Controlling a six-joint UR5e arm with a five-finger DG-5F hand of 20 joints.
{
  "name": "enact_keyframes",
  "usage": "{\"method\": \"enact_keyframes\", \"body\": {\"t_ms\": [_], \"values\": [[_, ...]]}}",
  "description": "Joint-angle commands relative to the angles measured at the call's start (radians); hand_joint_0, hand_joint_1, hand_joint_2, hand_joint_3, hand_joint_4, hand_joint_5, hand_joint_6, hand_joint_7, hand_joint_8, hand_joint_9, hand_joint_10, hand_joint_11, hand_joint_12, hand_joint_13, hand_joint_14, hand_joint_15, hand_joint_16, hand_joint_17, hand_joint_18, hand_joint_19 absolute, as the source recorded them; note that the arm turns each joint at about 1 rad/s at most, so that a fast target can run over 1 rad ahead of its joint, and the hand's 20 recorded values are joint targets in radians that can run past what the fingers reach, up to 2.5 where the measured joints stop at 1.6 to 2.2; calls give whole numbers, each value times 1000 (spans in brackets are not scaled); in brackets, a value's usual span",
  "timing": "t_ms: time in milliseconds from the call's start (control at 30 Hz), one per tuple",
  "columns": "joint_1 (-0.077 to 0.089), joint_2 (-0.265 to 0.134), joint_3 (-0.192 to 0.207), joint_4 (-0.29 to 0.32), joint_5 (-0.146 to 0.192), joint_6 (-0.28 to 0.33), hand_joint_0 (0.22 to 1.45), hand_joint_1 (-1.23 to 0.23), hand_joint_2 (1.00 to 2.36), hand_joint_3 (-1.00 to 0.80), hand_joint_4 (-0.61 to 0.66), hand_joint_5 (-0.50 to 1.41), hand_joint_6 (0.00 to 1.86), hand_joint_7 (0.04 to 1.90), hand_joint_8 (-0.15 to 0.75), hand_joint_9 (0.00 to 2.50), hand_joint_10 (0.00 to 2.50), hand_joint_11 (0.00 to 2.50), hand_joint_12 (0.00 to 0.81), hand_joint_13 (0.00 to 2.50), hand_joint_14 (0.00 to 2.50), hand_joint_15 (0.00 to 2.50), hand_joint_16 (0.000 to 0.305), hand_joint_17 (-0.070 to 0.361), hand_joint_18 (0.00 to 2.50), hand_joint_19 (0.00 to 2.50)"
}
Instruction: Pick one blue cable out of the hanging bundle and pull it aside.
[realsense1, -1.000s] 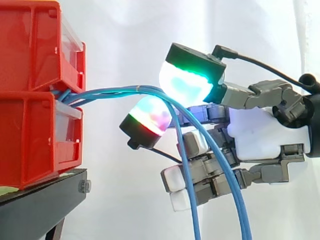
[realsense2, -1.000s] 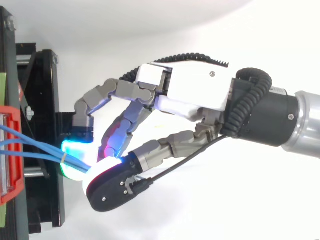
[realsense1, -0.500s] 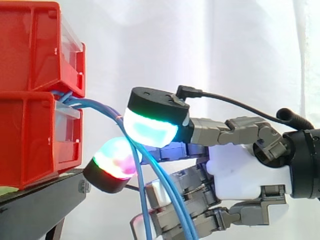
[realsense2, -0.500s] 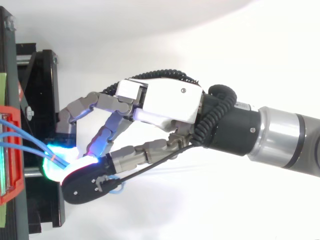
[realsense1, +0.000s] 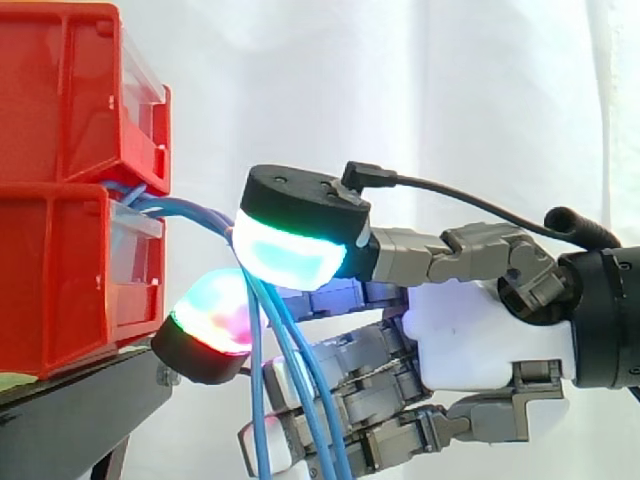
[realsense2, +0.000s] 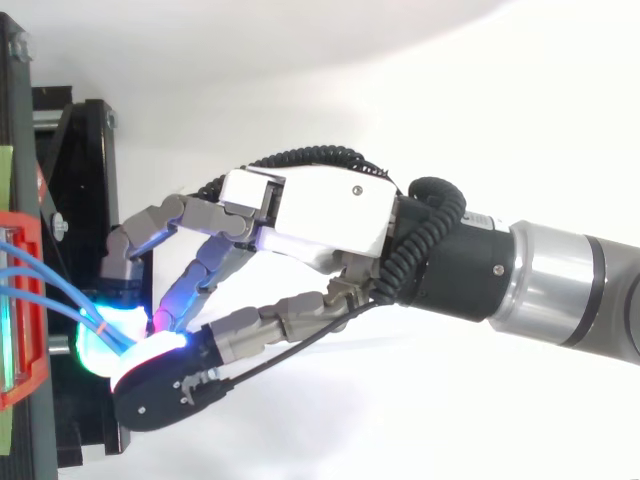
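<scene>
Pinching the blue cables (realsense1: 195, 210) just outside the gap between the two stacked red bins (realsense1: 60, 270) — caught between a cyan-green pad (realsense1: 290, 255) above and a red-magenta pad (realsense1: 215, 315) below. Closed on the bundle, then, with the rest of the hand (realsense1: 480, 340) curled underneath. Appears to hold several strands in the pinch, not one; cannot separate them by eye at the contact, in the side view or from above.

Judged about midway: reach and grasp done; singling out one strand and drawing it aside not yet done. Arching out of the bins, then dropping close together past the curled fingers, with no strand standing clear of its neighbours.

Thin, round, smooth-jacketed and limp — likely to slip under a light squeeze and to drag the others along. Gripped by thick, rounded, translucent pads on hard black backs. Fed from rigid, glossy, square-edged plastic bins with clear front panels, seated on a flat black stand (realsense1: 70, 410). Backed by a soft white curtain (realsense1: 400, 90) in loose folds.
</scene>
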Motion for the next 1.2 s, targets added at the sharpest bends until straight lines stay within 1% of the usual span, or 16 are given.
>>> {"method": "enact_keyframes", "body": {"t_ms": [0,100,133,200,267,300,433,533,600,667,733,767,933,1000,1067,1167], "values": [[1,3,2,-2,-3,6,617,-736,1011,-364,-3,-112,945,911,232,1127,27,748,271,917,23,562,42,95,687,469],[1,3,6,-10,-5,14,585,-652,1009,-379,17,-107,935,937,243,1122,26,718,289,908,24,570,44,99,682,512],[-2,6,17,-28,-13,21,583,-647,1009,-380,20,-107,934,939,242,1119,26,715,289,909,24,568,44,99,682,512],[-4,5,28,-51,-20,31,580,-488,1010,-374,23,-104,914,937,242,1115,23,695,296,897,23,572,45,102,674,530],[-7,5,48,-85,-30,41,585,-448,1010,-373,18,-102,908,944,243,1115,23,692,295,895,24,567,46,103,668,541],[-9,5,74,-148,-42,64,585,-446,1010,-371,19,-101,904,950,245,1116,24,703,295,896,24,574,46,104,667,545],[-12,6,100,-226,-51,98,582,-438,1012,-346,18,-99,902,995,247,1116,24,701,297,895,24,574,46,104,666,536],[-12,5,98,-252,-51,104,571,-506,1015,-275,22,-95,915,1058,255,1167,28,768,301,916,24,577,46,105,694,524],[-12,5,95,-253,-51,104,570,-652,1014,-165,35,-88,922,1062,279,1161,25,775,332,961,22,553,54,121,772,468],[-12,5,86,-249,-49,107,595,-744,1014,-104,37,-98,941,989,275,1115,22,770,331,954,21,556,54,121,777,449],[-12,6,86,-249,-51,112,613,-772,1014,-84,-8,-107,951,969,264,1075,22,769,322,938,21,556,53,118,765,446],[-13,5,86,-250,-51,118,633,-795,1015,-85,-77,-116,959,974,258,1056,25,782,309,920,23,565,50,112,746,463],[-15,6,88,-260,-54,132,694,-834,1018,-200,-220,-140,970,962,204,997,24,792,267,863,23,575,43,96,687,477],[-16,6,95,-273,-57,133,736,-845,1011,-347,-248,-138,971,940,196,982,26,766,263,854,23,562,41,93,675,471],[-22,6,118,-307,-62,133,743,-848,1009,-384,-257,-137,970,936,195,982,25,768,259,854,23,560,41,93,676,464],[-24,6,129,-318,-62,130,685,-857,1003,-469,-171,-115,936,941,189,997,25,757,253,867,25,572,40,90,676,470]]}}
